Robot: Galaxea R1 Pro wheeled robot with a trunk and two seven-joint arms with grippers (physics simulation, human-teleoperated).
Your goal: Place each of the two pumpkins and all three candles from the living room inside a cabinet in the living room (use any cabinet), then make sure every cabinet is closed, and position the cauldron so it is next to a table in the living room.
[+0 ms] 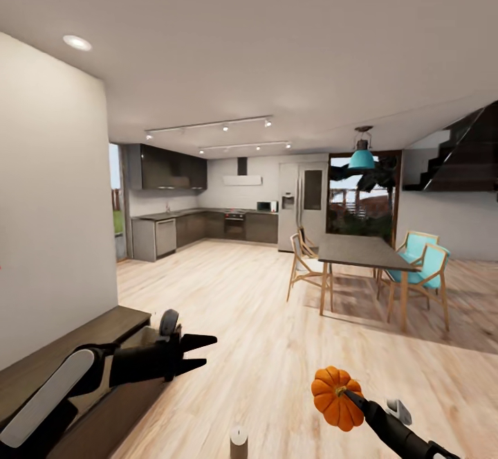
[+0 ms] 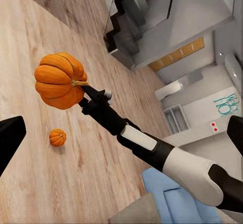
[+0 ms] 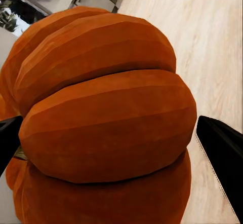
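My right gripper (image 1: 348,397) is shut on an orange ribbed pumpkin (image 1: 335,398), held above the wood floor at the lower right of the head view. In the right wrist view that pumpkin (image 3: 106,117) sits between the black fingers (image 3: 223,155). The left wrist view shows the held pumpkin (image 2: 59,79) and a second pumpkin (image 2: 57,137) lying on the floor beyond it. A cream candle (image 1: 238,437) stands on the floor at the bottom centre. My left gripper (image 1: 198,352) is open and empty, beside the end of the dark-brown cabinet (image 1: 69,352).
A white wall (image 1: 48,203) rises behind the cabinet on the left. A dining table (image 1: 360,250) with chairs stands ahead on the right, the kitchen (image 1: 207,227) at the back, and stairs (image 1: 463,158) at the far right. A blue sofa (image 2: 167,198) is behind the right arm.
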